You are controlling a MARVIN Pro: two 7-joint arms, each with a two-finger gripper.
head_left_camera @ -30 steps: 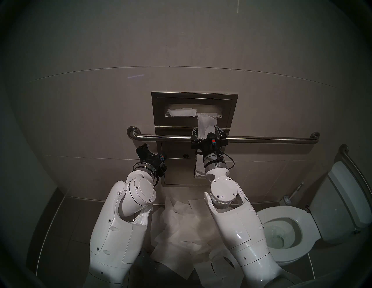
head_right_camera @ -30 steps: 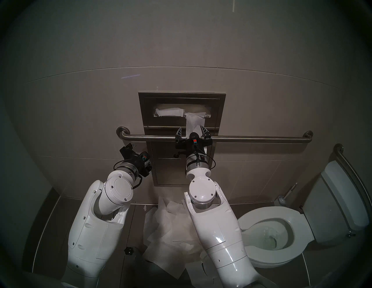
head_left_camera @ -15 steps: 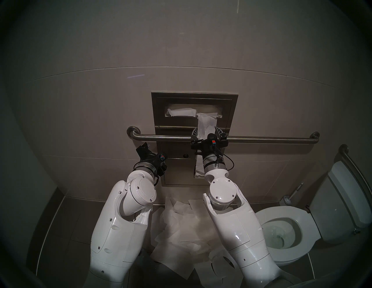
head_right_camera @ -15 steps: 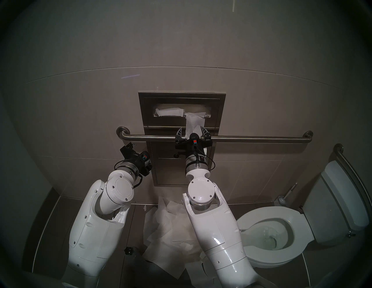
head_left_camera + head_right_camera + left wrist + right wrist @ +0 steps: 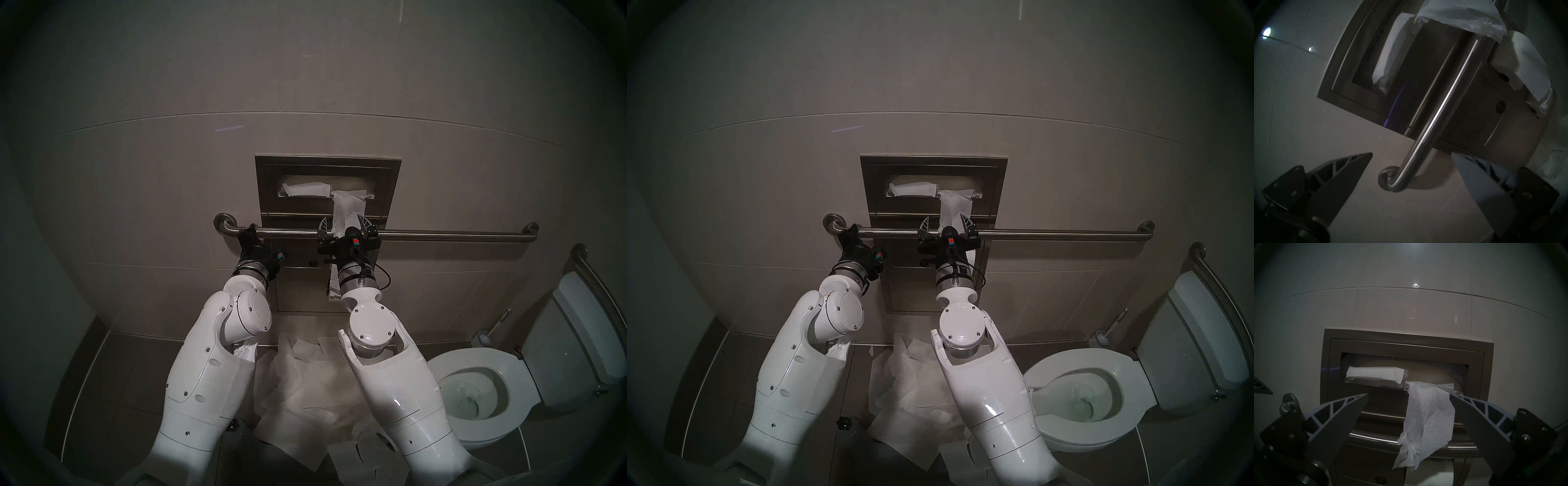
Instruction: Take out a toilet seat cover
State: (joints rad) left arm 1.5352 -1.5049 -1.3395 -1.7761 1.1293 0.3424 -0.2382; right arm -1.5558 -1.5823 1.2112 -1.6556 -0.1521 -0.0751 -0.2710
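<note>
We find the thin white crumpled tissue-paper seat cover hanging from the slot of the recessed brushed-steel wall dispenser, draped over the round steel grab bar. The right pincer stands apart, straddling the sheet; the left pincer is likewise apart, empty. We advise closing high on uncrumpled paper, then drawing outward slowly, clear of the bar.

We hold both arms up. Our left end effector sits at 9 o'clock, fingers spread. Our right end effector at 3 o'clock gapes wide too.
</note>
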